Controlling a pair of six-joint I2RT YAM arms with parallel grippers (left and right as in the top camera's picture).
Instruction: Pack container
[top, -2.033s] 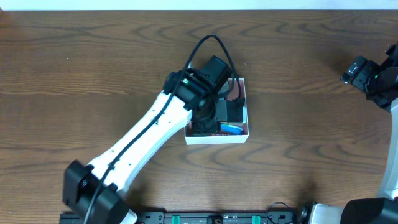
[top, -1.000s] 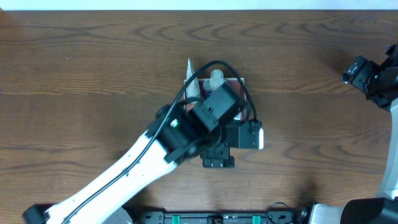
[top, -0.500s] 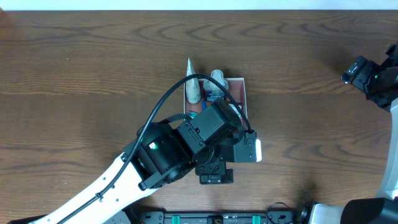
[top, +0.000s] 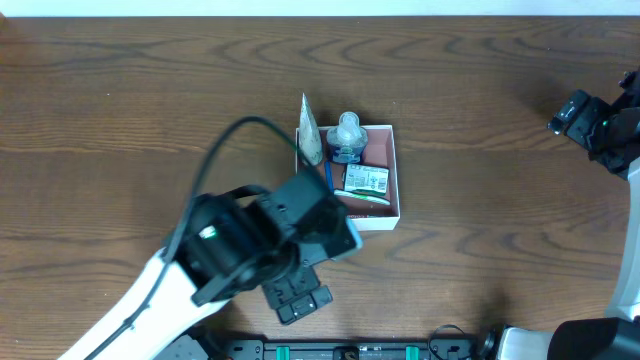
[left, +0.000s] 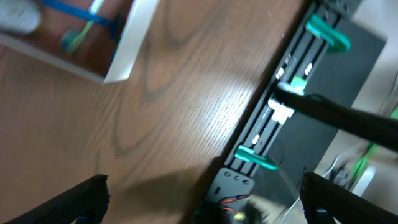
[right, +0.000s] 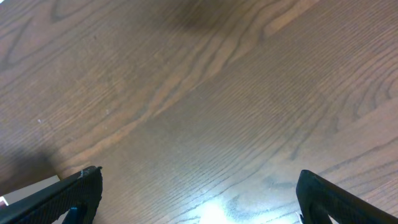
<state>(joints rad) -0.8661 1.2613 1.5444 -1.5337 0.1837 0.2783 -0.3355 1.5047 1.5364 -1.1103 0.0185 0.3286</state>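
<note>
Hovering over bare table at the near left, the left gripper (left: 205, 202) had its jaws spread wide with nothing between them, and the right gripper (right: 198, 196) off at the far right was just as wide and empty. The container (top: 398, 172) sat mid-table with a tube (top: 309, 135), small bottle (top: 347, 133), packet (top: 365, 180) and blue razor (top: 329, 178) inside. My worry was the tube: it leaned on the far-left wall and poked over the rim, and the left arm hung over the near-left corner, so one bump could've tipped it out.
</note>
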